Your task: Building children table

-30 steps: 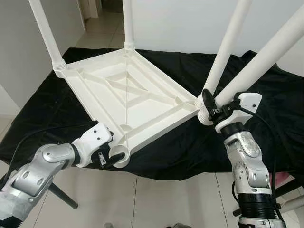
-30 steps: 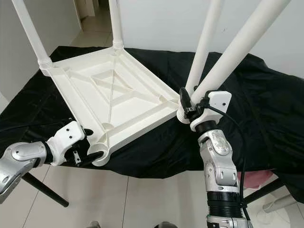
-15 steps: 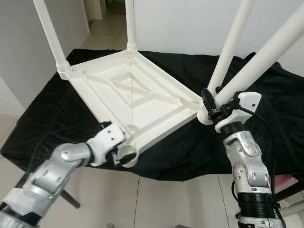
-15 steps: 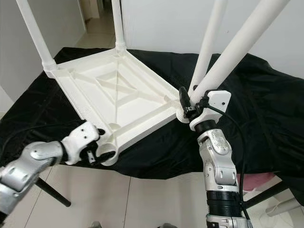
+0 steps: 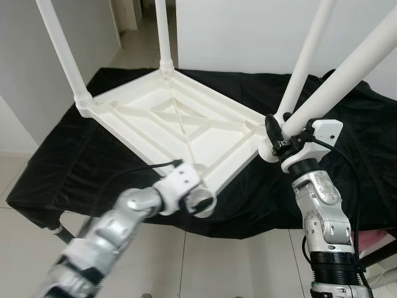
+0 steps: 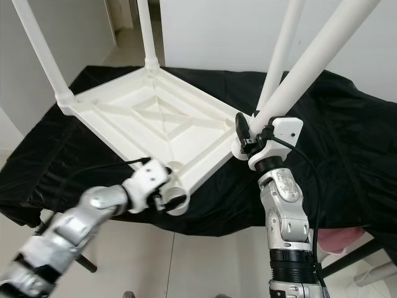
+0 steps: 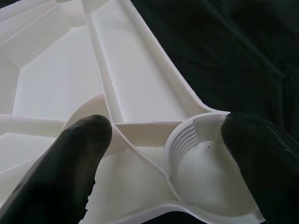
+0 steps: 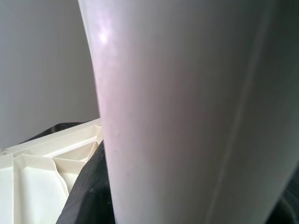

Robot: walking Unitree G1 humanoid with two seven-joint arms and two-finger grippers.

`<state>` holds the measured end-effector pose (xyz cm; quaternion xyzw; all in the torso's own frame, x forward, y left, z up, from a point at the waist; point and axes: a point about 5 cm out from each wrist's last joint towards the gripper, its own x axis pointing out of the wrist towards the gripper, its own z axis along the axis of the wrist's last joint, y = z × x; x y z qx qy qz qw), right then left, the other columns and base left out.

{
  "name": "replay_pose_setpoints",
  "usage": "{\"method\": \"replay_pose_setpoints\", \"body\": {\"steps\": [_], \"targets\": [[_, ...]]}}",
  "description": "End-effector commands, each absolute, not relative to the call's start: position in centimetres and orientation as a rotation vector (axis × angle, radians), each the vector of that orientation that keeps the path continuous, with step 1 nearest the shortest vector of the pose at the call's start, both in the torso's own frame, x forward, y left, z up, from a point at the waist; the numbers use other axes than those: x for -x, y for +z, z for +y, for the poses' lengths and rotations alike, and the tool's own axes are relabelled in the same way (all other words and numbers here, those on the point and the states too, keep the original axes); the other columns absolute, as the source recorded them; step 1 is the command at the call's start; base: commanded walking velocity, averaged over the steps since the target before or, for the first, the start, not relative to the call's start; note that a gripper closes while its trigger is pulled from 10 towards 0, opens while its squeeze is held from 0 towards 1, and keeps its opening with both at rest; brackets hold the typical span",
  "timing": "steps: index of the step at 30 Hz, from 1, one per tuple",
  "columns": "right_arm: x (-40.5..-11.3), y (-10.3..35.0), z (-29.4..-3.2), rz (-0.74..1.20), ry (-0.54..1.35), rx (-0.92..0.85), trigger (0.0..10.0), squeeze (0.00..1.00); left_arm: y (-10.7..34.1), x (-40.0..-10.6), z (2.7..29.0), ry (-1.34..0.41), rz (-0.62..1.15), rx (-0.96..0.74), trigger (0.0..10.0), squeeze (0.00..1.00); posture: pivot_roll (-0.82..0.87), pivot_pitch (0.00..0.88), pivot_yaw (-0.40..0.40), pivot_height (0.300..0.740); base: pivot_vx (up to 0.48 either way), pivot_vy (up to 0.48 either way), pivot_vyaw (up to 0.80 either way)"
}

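**Q:** Where does the children's table sit, and what is attached to it?

**A:** The white plastic tabletop (image 5: 173,127) lies upside down on a black cloth (image 5: 347,155) that covers a work surface, its ribbed underside facing up. Three white legs stand in its corner sockets: one leg (image 5: 62,53) at the tabletop's left corner, a second leg (image 5: 162,31) at its far corner, and a third leg (image 5: 307,59) at its right corner. The nearest corner carries an open threaded socket (image 5: 201,200) just short of the near edge of the cloth.

**Q:** What are the two grippers doing?

**A:** The left gripper (image 5: 194,202) is at the tabletop's near corner. In the left wrist view its two black fingers (image 7: 70,163) are spread wide, one resting on the ribbed underside and the other against the outer rim of the empty socket, so the jaws straddle that corner. The right gripper (image 5: 276,138) is just beside the tabletop's right corner, clamped around the base of a fourth leg (image 5: 353,68), which slants up and away from the tabletop. One black finger shows against the near side of that leg, and the right wrist view looks straight onto its smooth white shaft, with a strip of tabletop and cloth behind it.

**Q:** What surrounds the tabletop?

**A:** Pale walls (image 5: 248,31) rise behind it and light floor tiles (image 5: 186,261) lie below its near edge.
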<state>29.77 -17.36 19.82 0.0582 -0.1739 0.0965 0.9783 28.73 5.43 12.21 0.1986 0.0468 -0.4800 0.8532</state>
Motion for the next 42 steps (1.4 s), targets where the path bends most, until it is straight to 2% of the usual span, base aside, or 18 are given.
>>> {"method": "replay_pose_setpoints", "body": {"steps": [1, 7, 10, 11, 14, 21, 26, 27, 29, 30, 35, 36, 37, 38, 40, 41, 42], "targets": [[-29.7, 20.1, -17.6, -0.37, 0.179, -0.118, 10.0, 0.0, 11.8, -29.1, 5.3, -0.968, 0.109, -0.446, 10.0, 0.0, -0.09, 0.0, 0.036, 0.74, 0.0, 0.0, 0.0], [-29.6, 20.1, -17.6, -0.373, 0.17, -0.12, 10.0, 0.0, 12.6, -29.7, 3.9, -0.905, 0.049, -0.409, 10.0, 0.0, -0.1, 0.0, 0.045, 0.74, 0.0, 0.0, 0.0], [-29.6, 20.1, -17.7, -0.375, 0.165, -0.119, 10.0, 0.0, 13.4, -29.8, 3.5, -0.885, 0.01, -0.363, 10.0, 0.0, -0.1, 0.0, 0.052, 0.74, 0.0, 0.0, 0.0], [-29.5, 20.0, -17.8, -0.375, 0.159, -0.119, 10.0, 0.0, 14.0, -29.7, 3.4, -0.903, -0.01, -0.301, 10.0, 0.0, -0.1, 0.0, 0.053, 0.74, 0.0, 0.0, 0.0], [-29.4, 19.9, -18.0, -0.374, 0.15, -0.117, 10.0, 0.0, 14.9, -29.1, 4.2, -0.994, -0.027, -0.231, 10.0, 0.0, -0.09, 0.0, 0.056, 0.74, 0.0, 0.0, 0.0], [-29.7, 20.1, -18.1, -0.378, 0.153, -0.111, 10.0, 0.0, 16.3, -28.0, 6.5, -1.206, -0.071, -0.197, 10.0, 0.0, -0.07, 0.0, 0.051, 0.74, 0.0, 0.0, 0.0], [-29.9, 20.1, -18.0, -0.379, 0.161, -0.108, 10.0, 0.0, 16.3, -28.2, 7.9, -1.271, -0.028, -0.194, 10.0, 0.0, -0.07, 0.0, 0.047, 0.74, 0.0, 0.0, 0.0], [-29.9, 20.1, -18.0, -0.379, 0.166, -0.105, 10.0, 0.0, 15.7, -28.4, 9.0, -1.318, 0.037, -0.226, 10.0, 0.05, -0.06, 0.0, 0.043, 0.74, 0.0, 0.0, 0.0], [-30.0, 20.2, -18.0, -0.379, 0.166, -0.104, 10.0, 0.0, 15.4, -28.5, 9.5, -1.336, 0.072, -0.245, 10.0, 0.05, -0.06, 0.0, 0.043, 0.74, 0.0, 0.0, 0.0], [-30.0, 20.2, -18.0, -0.379, 0.167, -0.102, 10.0, 0.0, 15.2, -28.6, 10.0, -1.352, 0.115, -0.253, 10.0, 1.0, -0.06, 0.0, 0.042, 0.74, 0.0, 0.0, 0.0], [-30.1, 20.2, -18.1, -0.379, 0.17, -0.098, 10.0, 0.0, 14.6, -29.0, 10.9, -1.36, 0.167, -0.314, 10.0, 1.0, -0.07, 0.0, 0.039, 0.74, 0.0, 0.0, 0.0], [-30.0, 20.3, -18.1, -0.381, 0.17, -0.093, 10.0, 0.0, 14.3, -29.5, 11.3, -1.343, 0.179, -0.367, 10.0, 0.95, -0.07, 0.0, 0.041, 0.74, 0.0, 0.0, 0.0], [-30.0, 20.3, -18.1, -0.381, 0.17, -0.093, 10.0, 0.0, 14.3, -29.5, 11.3, -1.343, 0.179, -0.367, 10.0, 0.95, -0.07, 0.0, 0.041, 0.74, 0.0, 0.0, 0.0], [-30.0, 20.4, -18.2, -0.382, 0.17, -0.09, 10.0, 0.0, 14.0, -29.9, 11.5, -1.329, 0.187, -0.399, 10.0, 0.15, -0.08, 0.0, 0.043, 0.74, 0.0, 0.0, 0.0], [-30.0, 20.4, -18.2, -0.382, 0.17, -0.09, 10.0, 0.0, 14.0, -29.9, 11.5, -1.329, 0.187, -0.399, 10.0, 0.15, -0.08, 0.0, 0.043, 0.74, 0.0, 0.0, 0.0], [-30.0, 20.5, -18.3, -0.385, 0.167, -0.088, 10.0, 0.0, 13.9, -30.4, 11.6, -1.312, 0.192, -0.414, 10.0, 0.0, -0.09, 0.0, 0.045, 0.74, 0.0, 0.0, 0.0], [-30.0, 20.5, -18.4, -0.387, 0.164, -0.085, 10.0, 0.0, 13.8, -30.8, 11.5, -1.292, 0.193, -0.421, 10.0, 0.0, -0.09, 0.0, 0.049, 0.74, 0.0, 0.0, 0.0]]}}
